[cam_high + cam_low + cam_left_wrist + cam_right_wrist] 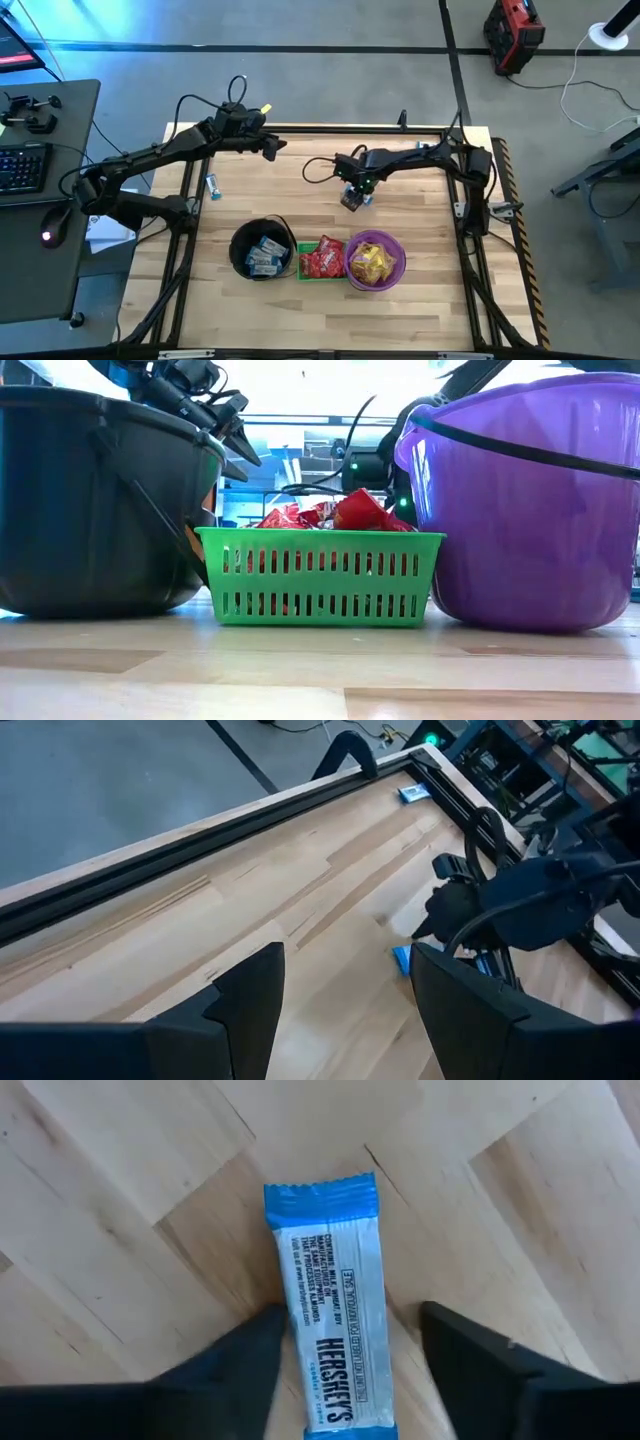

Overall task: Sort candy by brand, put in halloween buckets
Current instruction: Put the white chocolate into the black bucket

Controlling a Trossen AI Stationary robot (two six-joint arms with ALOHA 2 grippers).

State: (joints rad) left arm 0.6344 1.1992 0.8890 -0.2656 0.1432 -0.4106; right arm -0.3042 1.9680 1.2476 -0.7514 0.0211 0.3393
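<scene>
The table (420,300) is being worked by both arms. Toward its 6 o'clock side three buckets are standing in a row, touching or nearly so: the black pail (262,249) at 9 o'clock of the row, already holding blue-and-white bars; the green basket (321,258) in the middle, filled with red candies; the purple bucket (376,260) at 3 o'clock, filled with yellow ones.

The right gripper (352,199) is being held low over the wood, at 12 o'clock from the green basket. Its fingers are spread, and a blue-and-white bar (334,1335) is lying flat on the table between them, not pinched. The left gripper (274,146) is waiting at 11 o'clock of the table, fingers apart and empty. A second blue bar (212,185) is lying loose near the 9 o'clock edge.

The bar is judged to be light, with a stiff core under a glossy wrapper that is likely to be slippery. The crimped ends are thin and soft, so they are being ruled out as holds. A pinch across the narrow width, at mid-length, is being favoured, with the fingers straddling both long edges; too hard a squeeze could crack the chocolate. By colour, it is being counted as belonging in the black pail.
</scene>
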